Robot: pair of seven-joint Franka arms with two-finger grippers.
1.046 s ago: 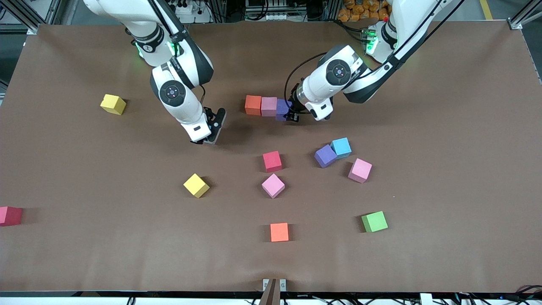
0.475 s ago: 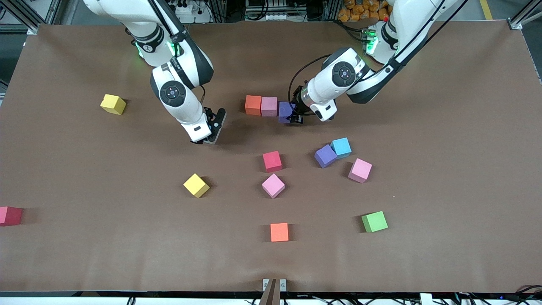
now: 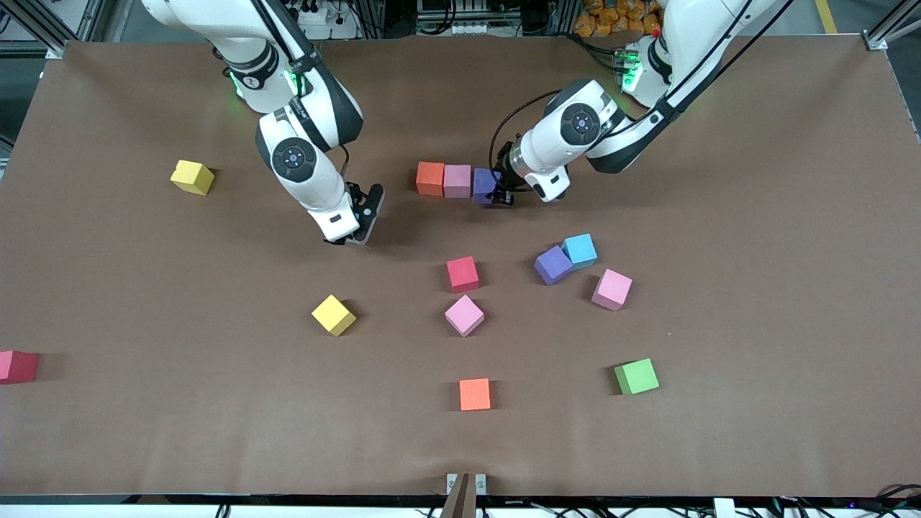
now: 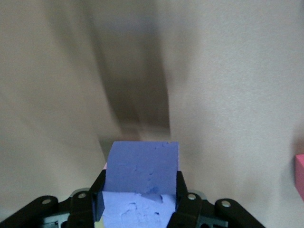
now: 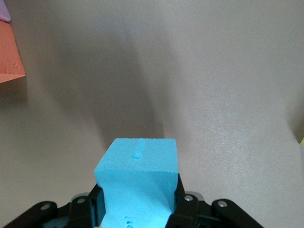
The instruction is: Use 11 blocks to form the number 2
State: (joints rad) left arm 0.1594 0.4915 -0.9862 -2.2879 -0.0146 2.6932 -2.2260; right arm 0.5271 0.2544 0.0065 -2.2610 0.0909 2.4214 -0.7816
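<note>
Brown table [image 3: 755, 216] under 2 arms. Left gripper [image 3: 498, 193] clamps a purple block [image 4: 142, 166] beside the pink block [image 3: 457, 180]. Right gripper [image 3: 357, 229] grasps a light blue block [image 5: 137, 175].

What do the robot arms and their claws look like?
Both arms are glossy white with rounded black joints, round black caps and glowing green light rings. Thin black cables loop along them. The left claw and right claw are black, with bolted finger mounts.

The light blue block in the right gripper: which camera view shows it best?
The right wrist view: the light blue block is at its bottom middle, clamped in the right gripper. In the front view that gripper hides it; the left wrist view misses it.
</note>
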